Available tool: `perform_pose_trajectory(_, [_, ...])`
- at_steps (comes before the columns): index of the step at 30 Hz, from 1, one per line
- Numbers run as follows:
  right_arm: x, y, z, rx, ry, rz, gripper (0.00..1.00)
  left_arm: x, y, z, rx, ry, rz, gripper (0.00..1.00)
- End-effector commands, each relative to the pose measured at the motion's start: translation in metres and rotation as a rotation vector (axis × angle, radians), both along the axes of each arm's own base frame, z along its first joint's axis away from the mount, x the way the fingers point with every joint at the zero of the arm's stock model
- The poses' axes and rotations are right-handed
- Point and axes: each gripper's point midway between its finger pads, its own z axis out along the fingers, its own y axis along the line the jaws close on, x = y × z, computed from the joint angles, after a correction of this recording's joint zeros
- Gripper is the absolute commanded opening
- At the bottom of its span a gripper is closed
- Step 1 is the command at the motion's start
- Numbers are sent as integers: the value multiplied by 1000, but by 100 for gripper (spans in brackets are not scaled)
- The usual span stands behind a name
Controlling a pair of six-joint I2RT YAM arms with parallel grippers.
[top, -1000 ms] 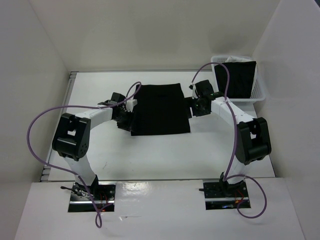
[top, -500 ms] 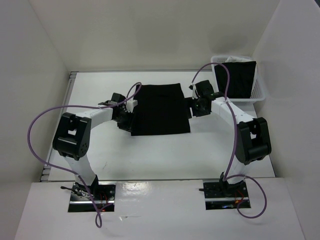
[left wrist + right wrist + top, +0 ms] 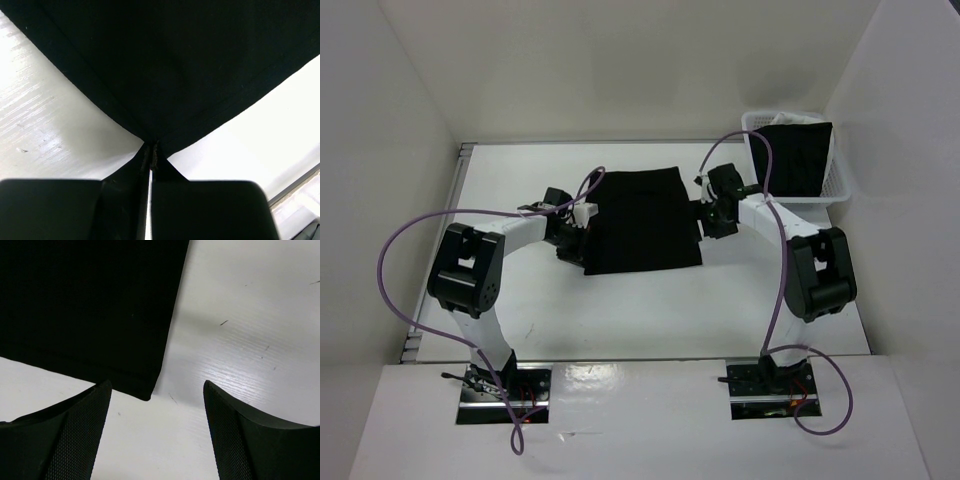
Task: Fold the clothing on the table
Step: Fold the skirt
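Observation:
The black clothing [image 3: 642,220] lies flat in the middle of the white table [image 3: 620,310]. My left gripper [image 3: 582,245] is at the clothing's left edge, low on the tabletop. In the left wrist view its jaws are shut on a corner of the clothing [image 3: 165,60], pinched at the fingertips of the left gripper [image 3: 151,147]. My right gripper [image 3: 703,220] sits at the clothing's right edge. In the right wrist view the right gripper [image 3: 156,385] is open, with a corner of the clothing [image 3: 90,305] lying on the table just between and ahead of its fingers [image 3: 75,430].
A white mesh basket [image 3: 840,185] stands at the back right with a black cloth [image 3: 795,160] draped in it. White wall panels close in the left, back and right. Purple cables loop over both arms.
The left gripper has closed onto the clothing's corner. The right arm has shifted slightly left toward the clothing's right edge, still open.

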Motion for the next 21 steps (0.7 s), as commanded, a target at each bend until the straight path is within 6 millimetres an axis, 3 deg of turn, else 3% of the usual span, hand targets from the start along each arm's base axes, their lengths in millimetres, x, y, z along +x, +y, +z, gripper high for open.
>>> perform_pose_trajectory(1, [-8, 0, -13, 4, 54, 29, 78, -4, 6, 0, 17, 19, -15, 0])
perform_pose_trajectory(9, [-21, -1, -42, -8, 161, 44, 71, 2, 19, 0, 17, 20, 26, 0])
perform_pose_trajectory(12, [-25, 0, -43, -6, 182, 56, 70, 5, 26, 0, 17, 20, 49, 0])
perform_pose_trajectory(21, [-39, 12, -53, 37, 251, 118, 68, 6, 23, 1, -2, 14, 43, 0])
